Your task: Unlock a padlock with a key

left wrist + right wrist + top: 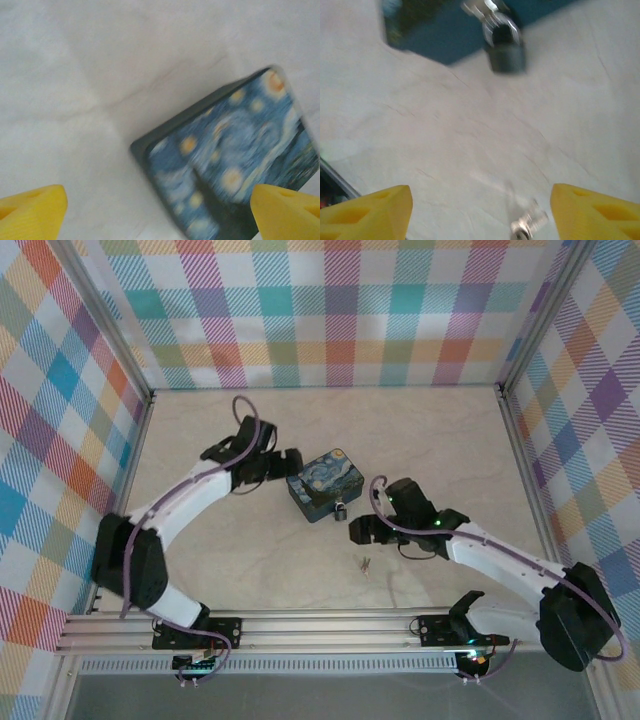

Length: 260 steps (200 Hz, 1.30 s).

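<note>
The padlock (341,510) is a small dark body with a silvery shackle, hanging on the front clasp of the blue-yellow painted tin (322,485). In the right wrist view the padlock (506,50) is blurred, at the top below the tin's edge (445,30). The tiny silvery key (365,563) lies on the table nearer the arms. My right gripper (482,215) is open above the table, with the key (529,223) lying between its yellow fingers, closer to the right one. My left gripper (160,220) is open over the tin's (235,160) left end, touching nothing.
The pale marbled table (450,440) is enclosed by plaid walls with metal frame posts (515,430). A metal rail (300,625) runs along the near edge by the arm bases. The right gripper (358,532) hovers between padlock and key; the left gripper (283,462) is beside the tin.
</note>
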Each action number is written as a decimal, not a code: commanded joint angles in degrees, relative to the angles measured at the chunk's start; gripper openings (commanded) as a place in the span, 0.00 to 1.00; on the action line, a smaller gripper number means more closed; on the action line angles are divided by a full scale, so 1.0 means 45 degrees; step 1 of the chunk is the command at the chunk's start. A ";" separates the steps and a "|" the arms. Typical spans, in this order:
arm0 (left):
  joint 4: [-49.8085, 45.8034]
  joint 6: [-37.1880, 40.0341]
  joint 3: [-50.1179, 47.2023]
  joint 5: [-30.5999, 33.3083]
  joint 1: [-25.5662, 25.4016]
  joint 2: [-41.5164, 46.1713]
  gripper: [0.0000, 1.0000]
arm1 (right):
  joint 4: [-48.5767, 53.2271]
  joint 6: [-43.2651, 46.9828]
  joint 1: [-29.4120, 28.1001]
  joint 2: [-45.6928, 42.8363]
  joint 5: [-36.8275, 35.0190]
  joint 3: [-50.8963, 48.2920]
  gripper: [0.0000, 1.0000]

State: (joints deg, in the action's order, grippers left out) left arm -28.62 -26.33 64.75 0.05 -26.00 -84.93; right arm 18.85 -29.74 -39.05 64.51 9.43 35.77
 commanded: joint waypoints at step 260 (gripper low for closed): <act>-0.0480 -0.2559 -0.3943 -0.0012 -0.3285 0.2764 0.91 | -0.1098 -0.2073 -0.1342 0.2871 -0.0094 -0.1886 0.14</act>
State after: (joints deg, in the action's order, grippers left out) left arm -30.94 -37.95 44.97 -0.34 -38.52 -71.83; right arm 18.09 -39.46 -44.29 74.85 11.49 28.93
